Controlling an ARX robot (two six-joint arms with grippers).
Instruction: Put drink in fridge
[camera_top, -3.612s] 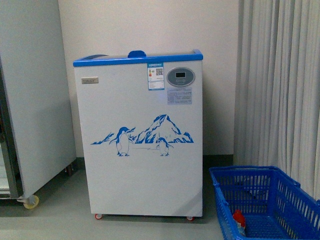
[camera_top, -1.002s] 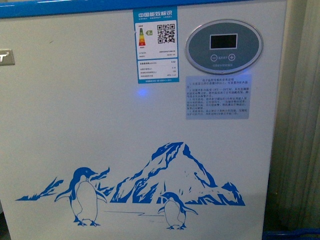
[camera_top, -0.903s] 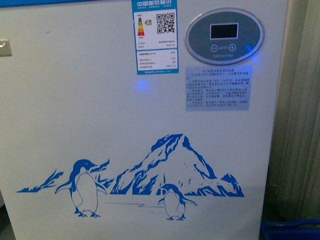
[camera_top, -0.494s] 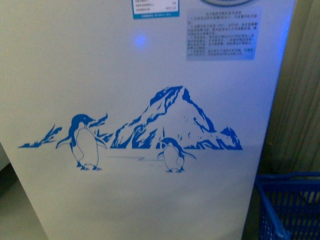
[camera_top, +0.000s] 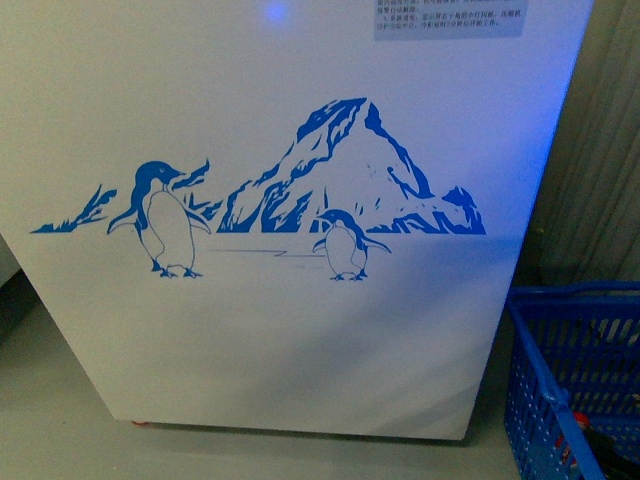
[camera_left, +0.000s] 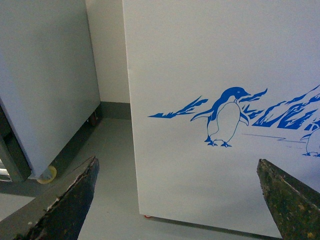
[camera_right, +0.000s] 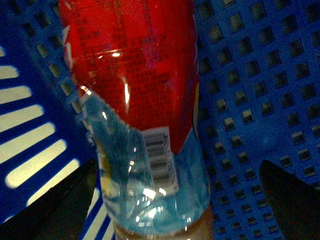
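The fridge (camera_top: 250, 320) fills the front view, a white front with a blue penguin-and-mountain print; its top is out of view. The left wrist view shows the fridge (camera_left: 200, 60) close ahead, and my left gripper (camera_left: 177, 160) is open in front of it with nothing between its fingers. The drink (camera_right: 135, 75), a clear bottle with a red and light-blue label, lies in a blue basket (camera_right: 250, 75). My right gripper (camera_right: 177, 162) is open just over the bottle, with one finger on each side and no contact that I can see.
The blue plastic basket (camera_top: 560, 330) stands on the floor right of the fridge, near a curtain (camera_top: 600, 150). A taller grey-white cabinet (camera_left: 45, 75) on castors stands left of the fridge, with a strip of grey floor between them.
The front view has closed in on the fridge and tilted down. The display and labels slid out at the top, and the blue basket stayed in view at lower right.
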